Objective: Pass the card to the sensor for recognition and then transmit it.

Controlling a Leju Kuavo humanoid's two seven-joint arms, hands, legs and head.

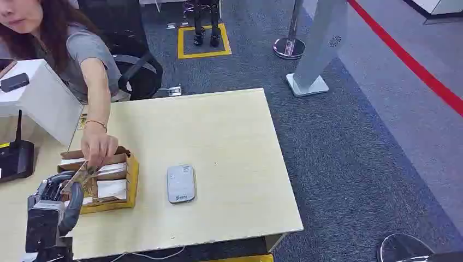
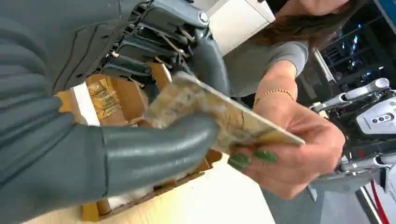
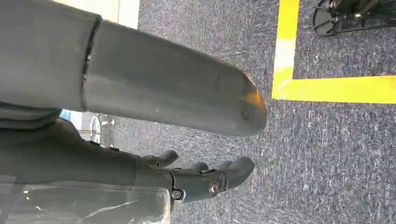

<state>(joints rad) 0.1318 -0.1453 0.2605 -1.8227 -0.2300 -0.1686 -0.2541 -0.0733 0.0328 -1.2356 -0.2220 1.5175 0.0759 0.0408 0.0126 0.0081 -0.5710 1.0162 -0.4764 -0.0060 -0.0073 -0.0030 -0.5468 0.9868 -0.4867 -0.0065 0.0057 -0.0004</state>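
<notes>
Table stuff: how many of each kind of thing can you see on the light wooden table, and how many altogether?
Cardboard box: 1
Grey sensor: 1
Black device with an antenna: 1
White box: 1
Total: 4
The card is off the table, held by the left hand and a person's hand.

Grey carpet (image 1: 349, 164), pale wooden table (image 1: 229, 136)

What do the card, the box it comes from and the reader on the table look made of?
Card: thin stiff plastic or coated paper, glossy printed face.
Box: brown corrugated cardboard, matt, raw flaps.
Card reader: moulded grey plastic, smooth, rounded corners.
Left hand and a person's hand both hold the card.
</notes>
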